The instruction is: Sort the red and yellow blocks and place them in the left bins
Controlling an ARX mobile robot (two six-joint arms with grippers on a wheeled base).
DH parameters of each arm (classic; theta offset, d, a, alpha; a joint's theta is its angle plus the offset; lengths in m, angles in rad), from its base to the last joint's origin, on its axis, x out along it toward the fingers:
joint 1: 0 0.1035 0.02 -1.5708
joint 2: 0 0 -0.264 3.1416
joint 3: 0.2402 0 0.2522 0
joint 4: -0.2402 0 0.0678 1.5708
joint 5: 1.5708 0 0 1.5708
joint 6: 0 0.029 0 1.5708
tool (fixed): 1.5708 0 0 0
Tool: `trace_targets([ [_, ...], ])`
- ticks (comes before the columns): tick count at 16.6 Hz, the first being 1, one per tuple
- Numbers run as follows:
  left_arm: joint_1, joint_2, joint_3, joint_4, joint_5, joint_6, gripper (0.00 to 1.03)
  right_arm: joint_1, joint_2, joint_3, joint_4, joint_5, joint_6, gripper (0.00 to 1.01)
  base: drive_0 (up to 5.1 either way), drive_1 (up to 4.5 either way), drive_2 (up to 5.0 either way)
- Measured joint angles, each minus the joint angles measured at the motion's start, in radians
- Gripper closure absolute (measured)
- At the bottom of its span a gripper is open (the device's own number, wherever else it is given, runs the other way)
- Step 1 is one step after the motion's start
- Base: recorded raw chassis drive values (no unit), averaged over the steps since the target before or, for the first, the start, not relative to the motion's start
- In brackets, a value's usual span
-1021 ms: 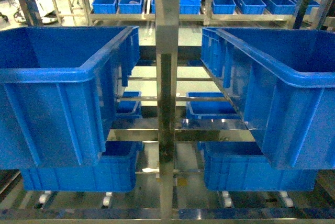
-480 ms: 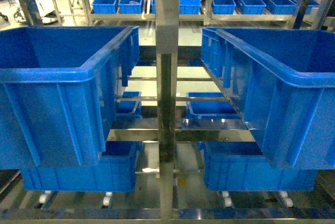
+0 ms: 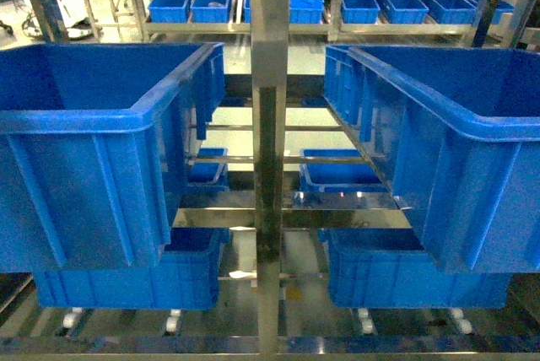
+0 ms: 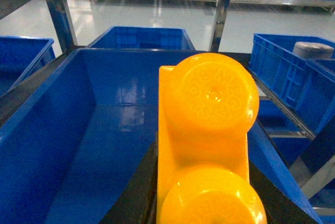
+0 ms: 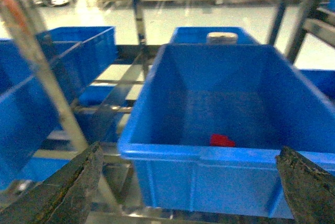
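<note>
Left gripper pinches the yellow block (right gripper spread).

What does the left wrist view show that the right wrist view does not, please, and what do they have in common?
Only the left wrist view shows the orange-yellow block, filling the foreground with its two round studs facing the camera, held over an open blue bin whose visible floor is bare. Only the right wrist view shows the small red block, lying on the floor of another blue bin, with the right gripper wide open in the lower corners. Both share blue bins on metal shelving and a pale floor beyond.
</note>
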State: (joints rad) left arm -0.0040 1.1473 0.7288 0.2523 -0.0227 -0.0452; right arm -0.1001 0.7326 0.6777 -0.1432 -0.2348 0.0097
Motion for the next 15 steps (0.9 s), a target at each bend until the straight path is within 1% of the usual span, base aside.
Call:
trace_targets([
  [1, 0.0, 0.0, 0.0, 0.0, 0.001, 0.0, 0.77, 0.032, -0.003, 0.0, -0.01, -0.002, 0.003, 0.03, 0.0, 0.0, 0.0],
  [2, -0.005, -0.001, 0.0, 0.0, 0.005, 0.0, 0.77, 0.039, 0.003, 0.0, -0.007, -0.006, 0.006, 0.03, 0.0, 0.0, 0.0],
  [4, 0.0, -0.002, 0.0, -0.006, 0.006, 0.0, 0.77, 0.034, 0.011, -0.001, -0.012, 0.002, 0.016, 0.03, 0.0, 0.0, 0.0],
  [5, 0.018, 0.013, 0.008, -0.033, 0.027, -0.009, 0.77, 0.034, 0.011, -0.001, -0.011, 0.002, 0.017, 0.03, 0.0, 0.0, 0.0],
  [8, 0.034, 0.236, 0.14, -0.1, 0.056, -0.011, 0.77, 0.034, 0.011, -0.001, -0.011, 0.002, 0.017, 0.03, 0.0, 0.0, 0.0],
  [9, 0.044, 0.315, 0.193, -0.116, 0.061, -0.001, 0.77, 0.034, 0.011, -0.001, -0.011, 0.002, 0.017, 0.03, 0.0, 0.0, 0.0],
  [10, 0.048, 0.374, 0.241, -0.147, 0.072, 0.01, 0.77, 0.034, 0.011, -0.001, -0.011, 0.002, 0.017, 0.03, 0.0, 0.0, 0.0],
  [11, 0.051, 0.442, 0.29, -0.152, 0.066, 0.035, 0.77, 0.034, 0.011, -0.001, -0.011, 0.002, 0.017, 0.03, 0.0, 0.0, 0.0],
  [12, 0.048, 0.51, 0.327, -0.116, 0.042, 0.068, 0.77, 0.034, 0.011, -0.001, -0.011, 0.002, 0.017, 0.03, 0.0, 0.0, 0.0],
  [13, 0.047, 0.593, 0.384, -0.122, 0.015, 0.098, 0.77, 0.034, 0.011, -0.001, -0.011, 0.002, 0.017, 0.03, 0.0, 0.0, 0.0],
  [14, 0.037, 0.673, 0.429, -0.089, 0.003, 0.128, 0.77, 0.034, 0.011, -0.001, -0.011, 0.002, 0.017, 0.03, 0.0, 0.0, 0.0],
  [15, 0.028, 0.726, 0.451, -0.029, 0.0, 0.163, 0.77, 0.034, 0.011, -0.001, -0.011, 0.002, 0.017, 0.03, 0.0, 0.0, 0.0],
])
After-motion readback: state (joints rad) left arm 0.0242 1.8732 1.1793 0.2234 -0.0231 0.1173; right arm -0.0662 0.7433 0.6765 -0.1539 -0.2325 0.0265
